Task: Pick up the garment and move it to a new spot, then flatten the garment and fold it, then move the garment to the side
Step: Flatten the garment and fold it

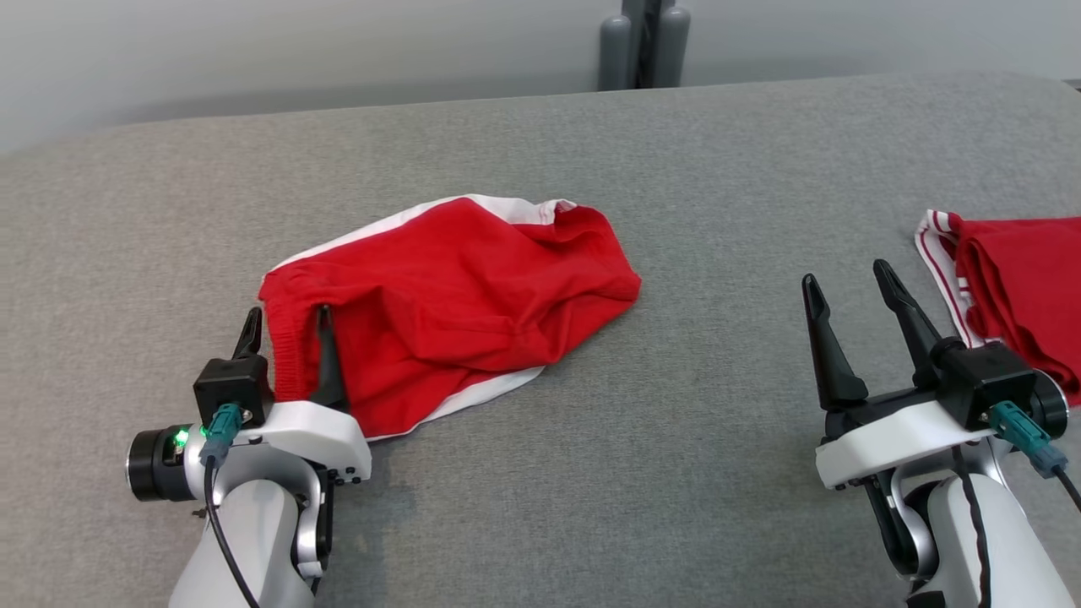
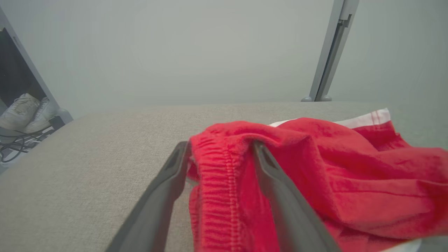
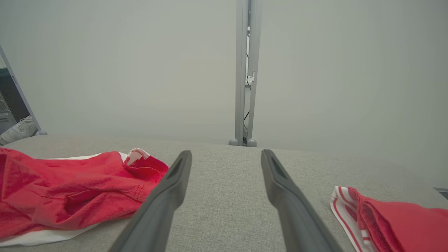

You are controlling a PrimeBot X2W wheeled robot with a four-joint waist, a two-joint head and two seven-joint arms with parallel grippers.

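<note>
Your garment (image 1: 448, 312) lies on the desk (image 1: 718, 169) at centre-left of the head view, its lower-left edge between the fingers of the left pincer (image 1: 289, 325). At lower right stands the right pincer (image 1: 847, 283), a second garment (image 1: 1026, 279) just right of it. A post (image 1: 643, 46) rises behind the desk, top centre.

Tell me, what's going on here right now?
The left tool sits at the elastic waistband of the red shorts, its fingers apart on either side of the band, not clamped. The shorts lie rumpled on the grey surface, not yet flattened. The right tool hangs open over bare surface, beside a second red garment at the right edge.
</note>
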